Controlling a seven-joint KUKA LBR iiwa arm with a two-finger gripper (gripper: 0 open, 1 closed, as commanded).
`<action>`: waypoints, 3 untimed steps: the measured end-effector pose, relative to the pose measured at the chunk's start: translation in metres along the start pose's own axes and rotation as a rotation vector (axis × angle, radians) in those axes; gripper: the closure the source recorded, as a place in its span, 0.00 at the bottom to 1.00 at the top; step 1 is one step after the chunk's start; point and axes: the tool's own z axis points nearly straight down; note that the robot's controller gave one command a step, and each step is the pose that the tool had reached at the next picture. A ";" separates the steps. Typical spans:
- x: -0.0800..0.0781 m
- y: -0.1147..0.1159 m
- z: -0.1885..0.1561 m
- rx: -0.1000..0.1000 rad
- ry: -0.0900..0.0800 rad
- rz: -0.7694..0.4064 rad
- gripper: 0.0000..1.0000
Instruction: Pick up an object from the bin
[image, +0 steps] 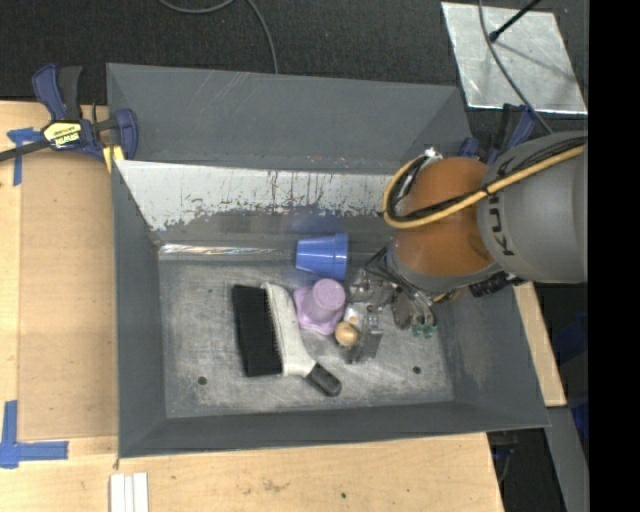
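My gripper (368, 322) hangs low over the right middle of the bin floor, under the orange wrist cover. Right at its fingers lies a small tan ball-like thing (346, 334). Just left of that sits a pale purple cup-shaped piece (322, 304). A blue plastic cup (322, 254) lies on its side a little behind, near the back wall. I cannot make out anything held between the fingers.
A brush with black bristles and a white back (264, 330) lies left of centre, and a small black cap-like piece (324, 380) lies at its near end. The arm and its cables cover the bin's right side.
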 end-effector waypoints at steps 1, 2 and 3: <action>0.000 0.000 0.000 0.000 0.000 0.000 1.00; 0.013 0.006 -0.120 0.000 0.005 -0.013 1.00; 0.013 0.006 -0.120 0.000 0.005 -0.014 1.00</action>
